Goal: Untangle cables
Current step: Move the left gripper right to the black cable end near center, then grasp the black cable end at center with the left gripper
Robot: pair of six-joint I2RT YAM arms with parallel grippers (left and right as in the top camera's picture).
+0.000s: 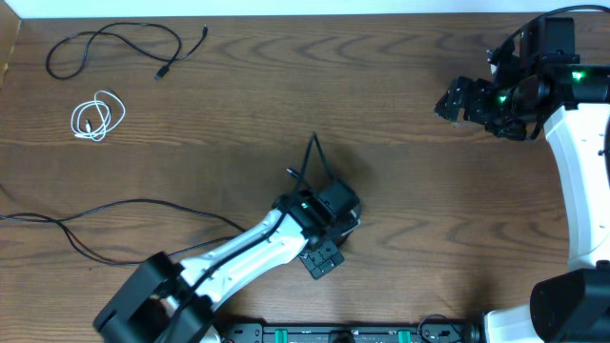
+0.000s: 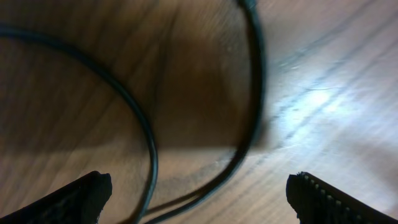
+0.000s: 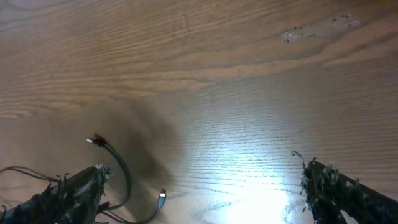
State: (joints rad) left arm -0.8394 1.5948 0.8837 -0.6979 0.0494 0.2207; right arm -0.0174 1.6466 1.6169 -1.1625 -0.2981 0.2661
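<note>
A short white coiled cable lies at the far left. A thin black cable loops at the top left. A long black cable runs from the left edge toward my left arm. A black cable loop sticks out just beyond my left gripper. In the left wrist view my left gripper is open, with part of the long black cable on the wood between its fingers, not gripped. My right gripper hovers at the far right. It is open and empty in the right wrist view.
Thin dark cords with a small plug end show beside the right gripper's left finger; I cannot tell what they belong to. The wooden table fills the view. The right arm's white body runs along the right edge.
</note>
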